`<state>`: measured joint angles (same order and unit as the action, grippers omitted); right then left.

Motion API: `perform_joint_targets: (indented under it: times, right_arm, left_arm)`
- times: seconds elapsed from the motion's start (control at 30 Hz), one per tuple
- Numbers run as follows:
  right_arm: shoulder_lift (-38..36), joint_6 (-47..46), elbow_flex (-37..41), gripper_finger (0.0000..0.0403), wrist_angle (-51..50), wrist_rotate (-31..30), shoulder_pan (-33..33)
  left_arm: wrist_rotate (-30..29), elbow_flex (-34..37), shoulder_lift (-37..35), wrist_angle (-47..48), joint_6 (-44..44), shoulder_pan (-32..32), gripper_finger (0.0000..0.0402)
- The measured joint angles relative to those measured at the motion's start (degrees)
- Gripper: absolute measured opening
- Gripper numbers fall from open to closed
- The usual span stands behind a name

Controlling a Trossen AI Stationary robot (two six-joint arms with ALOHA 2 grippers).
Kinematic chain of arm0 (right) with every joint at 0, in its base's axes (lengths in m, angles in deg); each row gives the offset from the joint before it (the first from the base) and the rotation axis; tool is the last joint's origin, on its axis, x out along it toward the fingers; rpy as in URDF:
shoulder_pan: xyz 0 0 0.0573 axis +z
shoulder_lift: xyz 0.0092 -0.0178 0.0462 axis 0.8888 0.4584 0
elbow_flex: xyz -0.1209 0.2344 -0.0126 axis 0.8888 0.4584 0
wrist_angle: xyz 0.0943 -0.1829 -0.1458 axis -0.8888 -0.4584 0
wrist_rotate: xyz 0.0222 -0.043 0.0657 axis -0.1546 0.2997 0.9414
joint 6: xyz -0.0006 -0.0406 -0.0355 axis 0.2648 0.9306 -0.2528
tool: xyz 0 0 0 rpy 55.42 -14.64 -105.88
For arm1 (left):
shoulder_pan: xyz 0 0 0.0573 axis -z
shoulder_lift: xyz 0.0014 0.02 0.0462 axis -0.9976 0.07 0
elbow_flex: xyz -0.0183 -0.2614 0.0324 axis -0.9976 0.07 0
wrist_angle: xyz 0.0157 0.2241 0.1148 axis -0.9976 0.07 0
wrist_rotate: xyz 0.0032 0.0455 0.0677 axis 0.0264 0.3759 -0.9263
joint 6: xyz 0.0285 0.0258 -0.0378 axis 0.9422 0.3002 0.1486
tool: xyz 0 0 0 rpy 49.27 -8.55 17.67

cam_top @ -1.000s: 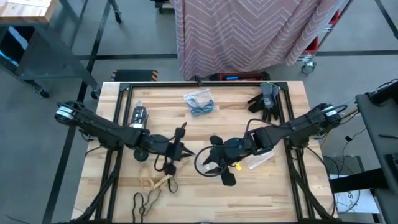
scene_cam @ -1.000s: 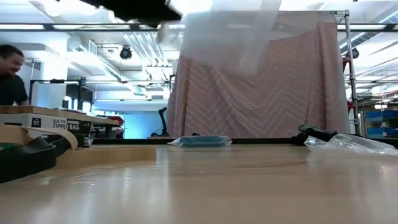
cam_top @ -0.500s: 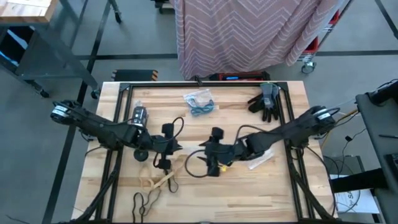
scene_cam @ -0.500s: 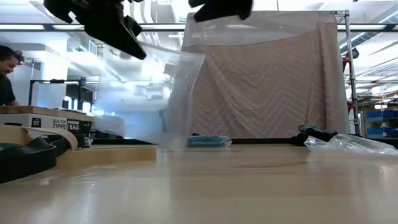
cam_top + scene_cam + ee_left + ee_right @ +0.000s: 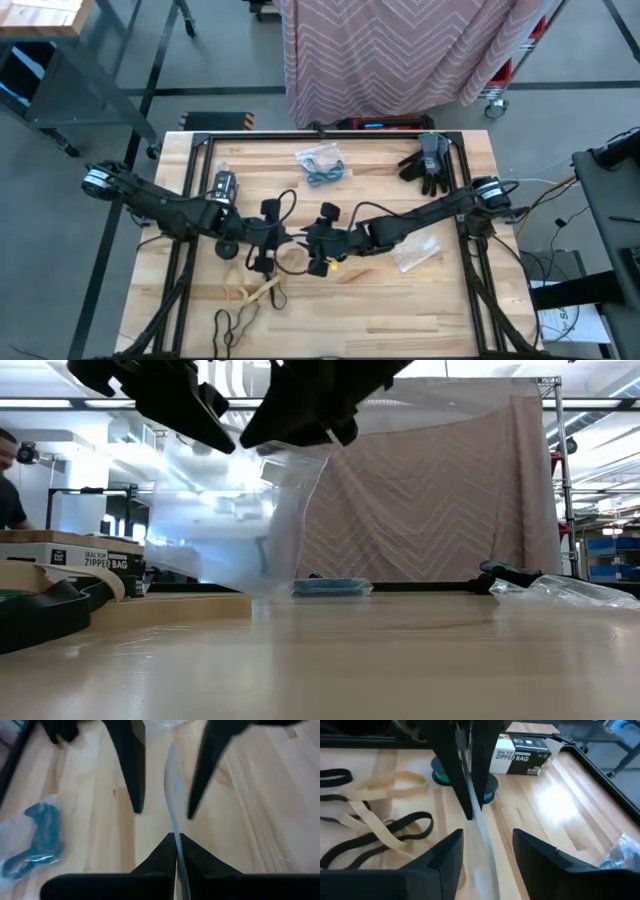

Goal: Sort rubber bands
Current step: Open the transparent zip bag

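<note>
Over the pale wooden table, the left gripper pinches a clear bag shut between its fingertips while the right gripper, fingers apart just beside that edge, seems to be opening the bag; next it needs to catch the free side.

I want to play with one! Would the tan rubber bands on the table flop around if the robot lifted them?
Probably yes. The tan rubber bands lie in loose, bent loops on the wood, so they look floppy, not stiff. They are thin strips, so likely very light. Some cross the black rubber bands, so lifting one might drag a neighbour along.
</note>
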<state>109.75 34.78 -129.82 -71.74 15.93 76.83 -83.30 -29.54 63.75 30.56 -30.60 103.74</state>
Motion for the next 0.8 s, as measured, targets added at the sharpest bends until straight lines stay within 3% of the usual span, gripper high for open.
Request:
perform_joint_targets:
  times: [0.17,0.37,0.6,0.8]
  right_arm:
    - [-0.2,2.7,-0.1,0.0097,0.3,0.6,-0.5]
    - [-0.1,5.1,-0.1,0.0011,0.3,8.2,-1.0]
    - [-0.4,9.3,-0.4,0.0009,-1.2,8.5,-1.2]
    - [-1.7,10.9,-3.5,0.0005,-14.0,9.6,-1.4]
  left_arm:
    - [1.4,0.0,-0.3,0.1,1.1,0.2,0.0]
    - [1.1,0.1,-0.4,-3.4,3.4,0.2,0.0]
    - [1.0,0.2,-0.4,-3.4,3.9,0.2,0.0]
    - [0.5,0.2,-0.8,1.7,0.2,0.2,0.0018]
